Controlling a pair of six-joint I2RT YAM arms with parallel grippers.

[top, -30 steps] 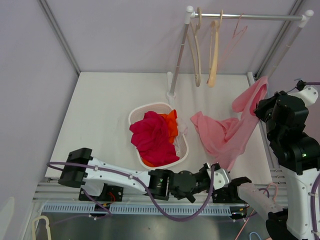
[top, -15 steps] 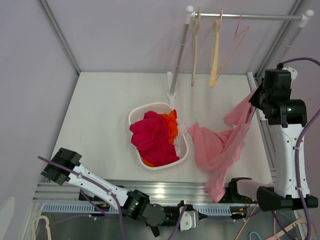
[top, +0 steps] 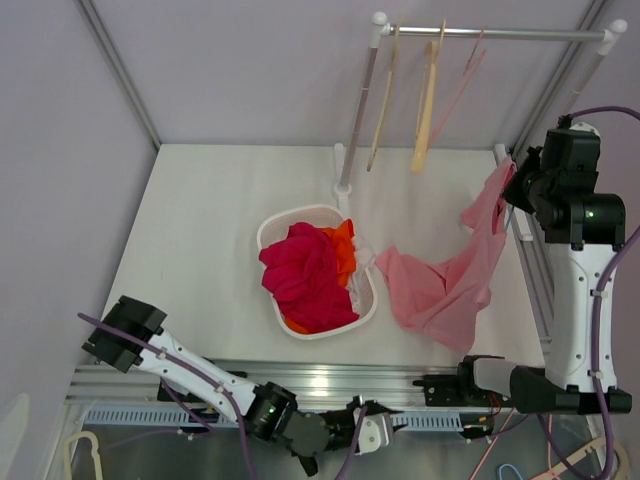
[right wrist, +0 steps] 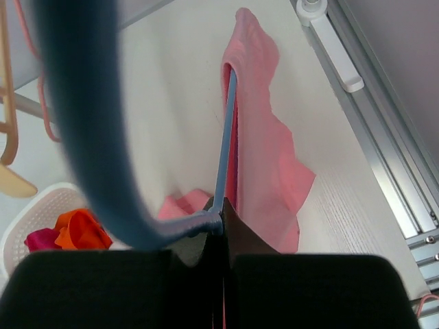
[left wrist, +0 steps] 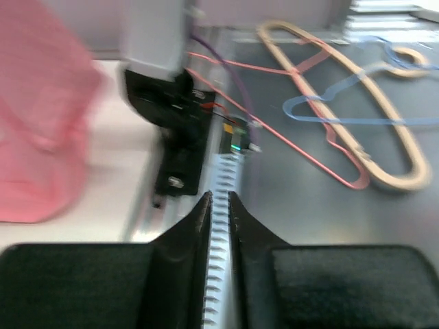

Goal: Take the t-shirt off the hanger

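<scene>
One arm works: your right gripper (right wrist: pixel 221 227) is clamped on the hanger (right wrist: pixel 226 133); the t-shirt (right wrist: pixel 264 175) drapes just ahead of it. Lift slowly, grip firm. Your left gripper (left wrist: pixel 219 203) is narrow, empty.

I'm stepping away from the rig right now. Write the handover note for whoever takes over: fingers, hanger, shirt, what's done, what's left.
Left gripper: fingers slightly open, empty, parked low over the near rail.
Right gripper: shut on the blue hanger, held high at the table's right side.
Pink t-shirt: upper end on the hanger, the rest trailing onto the table beside the basket.
Done: hanger in hand, raised.
Left: pull the t-shirt free of the hanger.
</scene>
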